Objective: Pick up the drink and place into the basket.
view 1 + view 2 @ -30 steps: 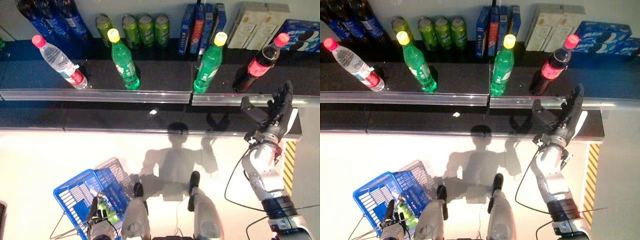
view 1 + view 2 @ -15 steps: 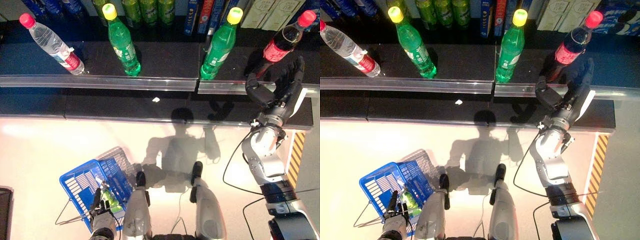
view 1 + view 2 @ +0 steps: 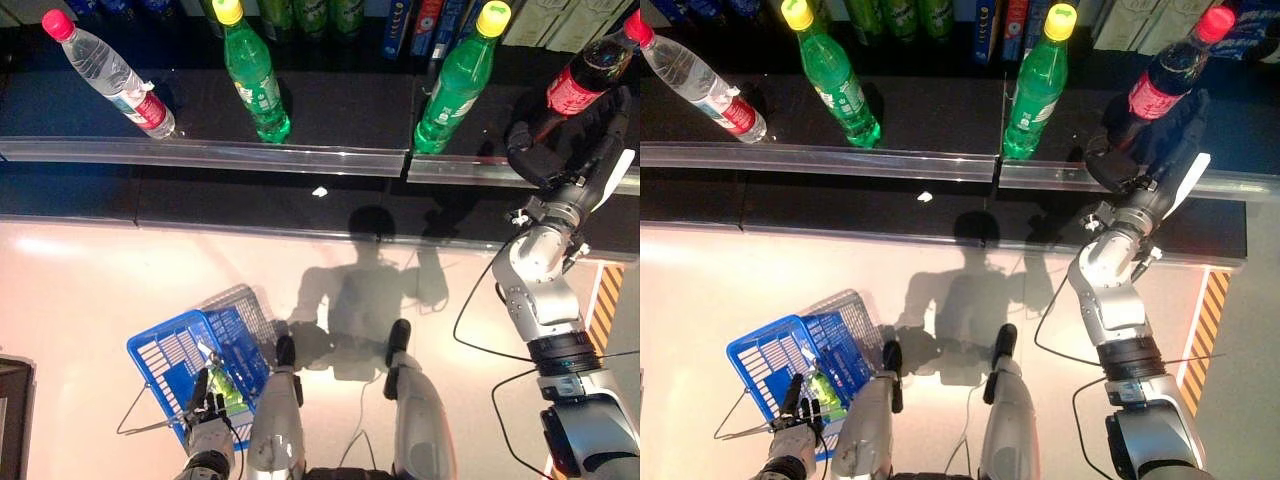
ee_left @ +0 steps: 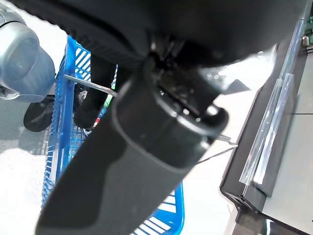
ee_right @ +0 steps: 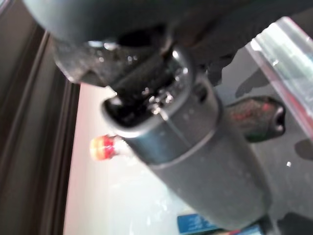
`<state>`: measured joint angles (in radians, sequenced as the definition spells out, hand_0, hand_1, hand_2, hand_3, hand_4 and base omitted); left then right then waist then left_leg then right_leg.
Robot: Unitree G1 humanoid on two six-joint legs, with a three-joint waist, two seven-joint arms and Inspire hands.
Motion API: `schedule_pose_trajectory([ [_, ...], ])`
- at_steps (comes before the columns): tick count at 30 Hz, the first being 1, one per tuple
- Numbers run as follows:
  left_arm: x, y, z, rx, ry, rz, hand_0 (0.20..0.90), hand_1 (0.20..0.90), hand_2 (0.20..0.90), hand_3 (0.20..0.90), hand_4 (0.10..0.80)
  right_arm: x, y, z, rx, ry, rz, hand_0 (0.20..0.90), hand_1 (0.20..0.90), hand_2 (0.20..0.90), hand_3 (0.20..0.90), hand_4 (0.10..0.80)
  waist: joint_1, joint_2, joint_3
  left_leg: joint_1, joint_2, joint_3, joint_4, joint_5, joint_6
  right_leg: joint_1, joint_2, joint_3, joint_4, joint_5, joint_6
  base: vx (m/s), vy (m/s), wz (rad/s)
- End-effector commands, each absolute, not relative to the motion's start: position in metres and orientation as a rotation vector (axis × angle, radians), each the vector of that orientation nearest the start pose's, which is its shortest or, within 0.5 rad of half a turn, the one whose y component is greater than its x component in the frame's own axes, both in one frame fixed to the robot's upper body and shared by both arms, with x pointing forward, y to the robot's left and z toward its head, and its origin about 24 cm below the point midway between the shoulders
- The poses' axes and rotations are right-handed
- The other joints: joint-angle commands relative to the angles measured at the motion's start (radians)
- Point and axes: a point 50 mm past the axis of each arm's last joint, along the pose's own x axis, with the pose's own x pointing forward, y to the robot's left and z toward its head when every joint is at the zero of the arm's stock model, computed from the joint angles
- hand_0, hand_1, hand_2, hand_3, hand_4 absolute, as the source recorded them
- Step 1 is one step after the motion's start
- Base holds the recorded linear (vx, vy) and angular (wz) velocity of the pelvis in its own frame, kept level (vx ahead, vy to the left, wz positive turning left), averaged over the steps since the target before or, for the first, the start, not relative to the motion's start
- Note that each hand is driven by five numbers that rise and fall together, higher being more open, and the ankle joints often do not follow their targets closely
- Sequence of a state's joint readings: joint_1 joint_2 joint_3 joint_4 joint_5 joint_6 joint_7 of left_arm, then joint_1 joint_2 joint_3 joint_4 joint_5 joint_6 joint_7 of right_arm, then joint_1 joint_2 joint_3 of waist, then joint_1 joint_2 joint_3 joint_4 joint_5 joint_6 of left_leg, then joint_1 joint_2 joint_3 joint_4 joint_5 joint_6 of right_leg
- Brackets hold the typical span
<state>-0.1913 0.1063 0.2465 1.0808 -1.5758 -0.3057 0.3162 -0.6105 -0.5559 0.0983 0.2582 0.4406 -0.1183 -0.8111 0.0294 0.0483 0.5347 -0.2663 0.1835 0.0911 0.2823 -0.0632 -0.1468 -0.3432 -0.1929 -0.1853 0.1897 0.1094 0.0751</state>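
Observation:
A dark cola bottle (image 3: 583,82) with a red label and red cap leans on the black shelf at the right. My right hand (image 3: 578,150) is open right at its base, fingers straight up on the right and thumb spread to the left, not closed on it. It also shows in the right eye view (image 3: 1160,165). My left hand (image 3: 206,436) is shut on the thin wire handles (image 4: 93,86) of the blue basket (image 3: 172,352), which hangs low at the left. A green drink (image 3: 226,386) lies inside the basket.
Green bottles (image 3: 256,82) (image 3: 456,82) and a water bottle (image 3: 116,78) stand on the shelf behind a clear rail (image 3: 200,156). Green cans and boxes line the shelf's back. A lower black ledge (image 3: 200,208) runs in front. Yellow-black floor tape (image 3: 606,300) lies at the right.
The camera has moved nearer the shelf, so the whole picture has shifted. My right hand has come in from the right to the cola bottle's base. The basket still hangs low.

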Motion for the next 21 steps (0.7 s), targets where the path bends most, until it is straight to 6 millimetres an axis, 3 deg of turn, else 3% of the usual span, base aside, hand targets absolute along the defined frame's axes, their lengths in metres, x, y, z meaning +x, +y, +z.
schedule_pose_trajectory([
  [1, 0.127, 0.311, -0.114, -1.035, 0.322, 1.505, 0.3, 0.3, 0.3, 0.2, 0.1, 0.32, -0.261, 0.277, 0.102, -0.77, -0.722, 0.9, 0.9, 0.9, 0.9, 0.8, 0.013, 0.011, -0.016, -0.075, -0.038, -0.049, 0.083, 0.098, 0.044, 0.035, -0.002, 0.011, 0.111, -0.147, -0.019, 0.0, 0.0, 0.0],
  [13, 0.13, 0.311, -0.112, -1.02, 0.343, 1.486, 0.3, 0.3, 0.3, 0.2, 0.1, 0.326, -0.279, 0.298, 0.095, -0.791, -0.774, 0.9, 0.9, 0.9, 0.9, 0.8, 0.025, 0.044, -0.015, -0.106, -0.047, -0.058, 0.091, 0.103, 0.043, -0.013, -0.005, 0.014, 0.148, -0.17, -0.025, 0.004, -0.001, 0.01],
  [21, 0.134, 0.309, -0.111, -1.025, 0.35, 1.468, 0.3, 0.3, 0.3, 0.2, 0.1, 0.327, -0.274, 0.326, 0.1, -0.85, -0.735, 0.9, 0.9, 0.9, 0.9, 0.8, 0.032, 0.064, -0.015, -0.123, -0.05, -0.061, 0.093, 0.117, 0.042, -0.042, -0.005, 0.018, 0.167, -0.179, -0.029, 0.0, 0.0, 0.0],
])
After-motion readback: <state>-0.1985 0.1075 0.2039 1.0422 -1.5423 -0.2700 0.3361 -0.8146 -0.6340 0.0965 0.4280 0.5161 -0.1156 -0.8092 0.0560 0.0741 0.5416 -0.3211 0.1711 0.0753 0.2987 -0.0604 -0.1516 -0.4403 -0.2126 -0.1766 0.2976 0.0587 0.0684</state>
